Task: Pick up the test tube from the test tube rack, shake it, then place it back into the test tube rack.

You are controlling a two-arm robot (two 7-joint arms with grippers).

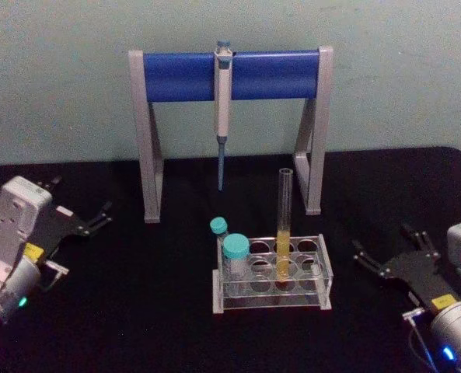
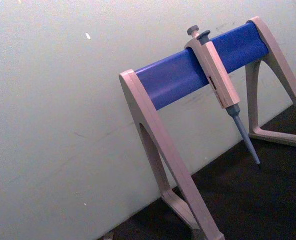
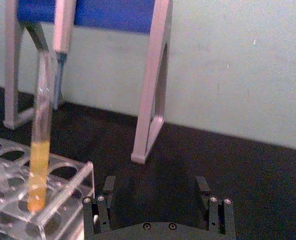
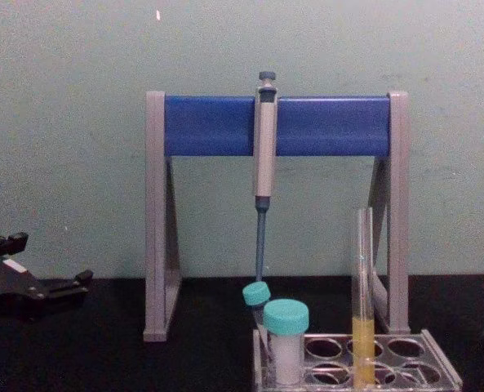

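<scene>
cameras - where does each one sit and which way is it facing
Head: high, looking down at the test tube rack; left gripper and right gripper open at the sides.
Chest: low, facing the pipette stand side-on.
Left wrist: aimed at the stand.
Right wrist: its open fingers, beside the test tube.
All share the stand.

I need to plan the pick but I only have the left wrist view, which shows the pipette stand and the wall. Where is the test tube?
Observer: The test tube stands upright in the test tube rack, in front of the pipette stand.
Operator: Which arm is closer?
Observer: The right gripper sits beside the rack, fingers open, touching nothing.
Operator: Anything else in the rack?
Observer: Two teal-capped tubes at the rack's left end, apart from the test tube.
</scene>
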